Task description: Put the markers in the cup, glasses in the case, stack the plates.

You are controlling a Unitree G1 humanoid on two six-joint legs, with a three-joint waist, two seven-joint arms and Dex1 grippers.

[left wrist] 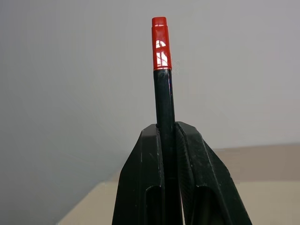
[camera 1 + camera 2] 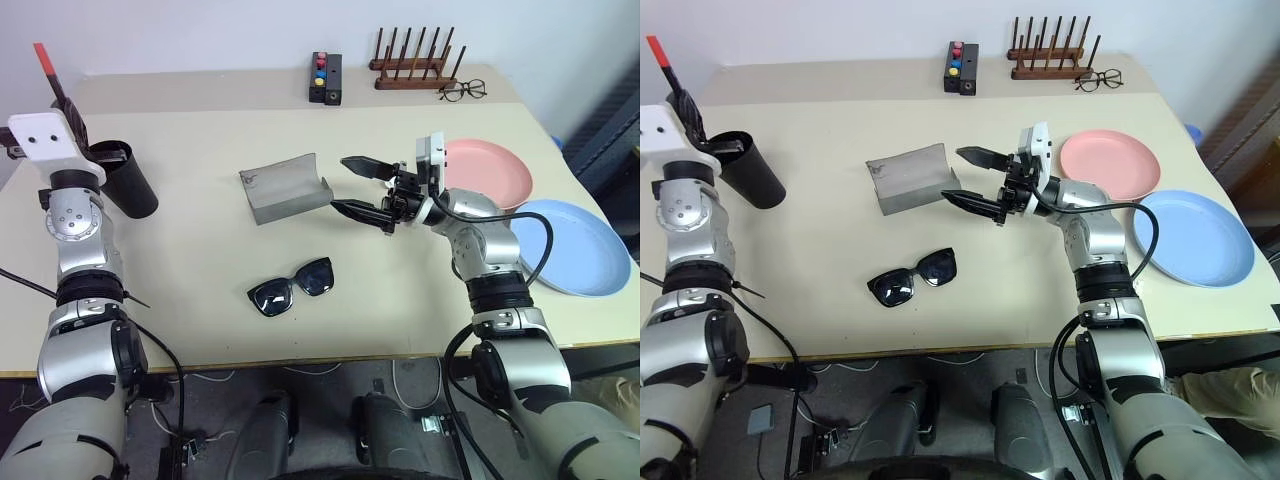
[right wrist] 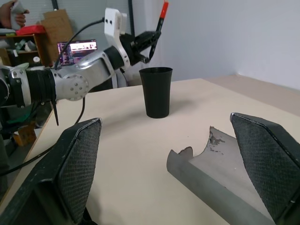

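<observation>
My left gripper (image 2: 72,112) is shut on a dark marker with a red cap (image 2: 43,58), which stands upright just above and behind the black cup (image 2: 127,180) at the table's left. The wrist view shows the fingers (image 1: 140,178) clamped on the marker's body (image 1: 164,93). My right gripper (image 2: 357,188) is open and empty beside the right end of the grey case (image 2: 285,187), which lies open. The black sunglasses (image 2: 292,287) lie on the table in front of the case. A pink plate (image 2: 495,175) and a blue plate (image 2: 580,250) sit side by side at the right.
At the back of the table stand a black box with coloured buttons (image 2: 325,78) and a wooden peg rack (image 2: 413,62). Wire-framed clear eyeglasses (image 2: 462,91) lie next to the rack. The blue plate reaches the table's right edge.
</observation>
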